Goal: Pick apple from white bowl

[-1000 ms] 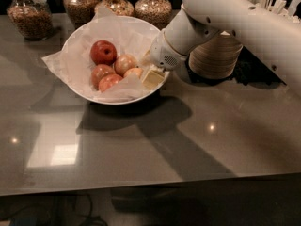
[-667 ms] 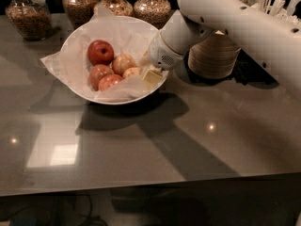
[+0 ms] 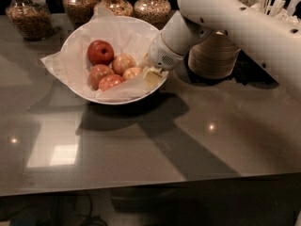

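The gripper (image 3: 151, 76) sits low at the right rim of the white bowl (image 3: 80, 36), tip half-buried behind crinkled paper (image 3: 123, 89) – whether it is spread or closed is not visible. The apple (image 3: 132, 72) lies just beside it in the bowl, partly hidden by the paper fold.

Rounded white arm (image 3: 244, 27) dotted with dark holes, grille (image 3: 165, 60) set at wrist, pale tool (image 3: 152, 76) seen at right of white bowl (image 3: 123, 100)
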`<action>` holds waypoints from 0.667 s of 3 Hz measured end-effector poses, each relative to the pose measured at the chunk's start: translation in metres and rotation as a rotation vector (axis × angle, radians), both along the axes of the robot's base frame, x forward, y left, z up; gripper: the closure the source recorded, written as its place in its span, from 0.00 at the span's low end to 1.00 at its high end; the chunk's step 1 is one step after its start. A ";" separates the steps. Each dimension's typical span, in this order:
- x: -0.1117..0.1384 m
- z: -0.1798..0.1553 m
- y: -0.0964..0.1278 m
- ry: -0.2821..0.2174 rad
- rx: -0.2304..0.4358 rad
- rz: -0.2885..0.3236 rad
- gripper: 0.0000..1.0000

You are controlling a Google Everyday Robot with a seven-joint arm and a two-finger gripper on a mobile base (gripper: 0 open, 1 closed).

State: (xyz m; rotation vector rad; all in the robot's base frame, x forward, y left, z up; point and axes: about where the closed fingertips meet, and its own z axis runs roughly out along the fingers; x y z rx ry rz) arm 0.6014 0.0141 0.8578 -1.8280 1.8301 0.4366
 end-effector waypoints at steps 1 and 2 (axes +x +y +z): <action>0.000 0.000 0.000 0.001 0.001 0.000 0.96; -0.005 0.008 -0.004 0.012 0.048 0.003 1.00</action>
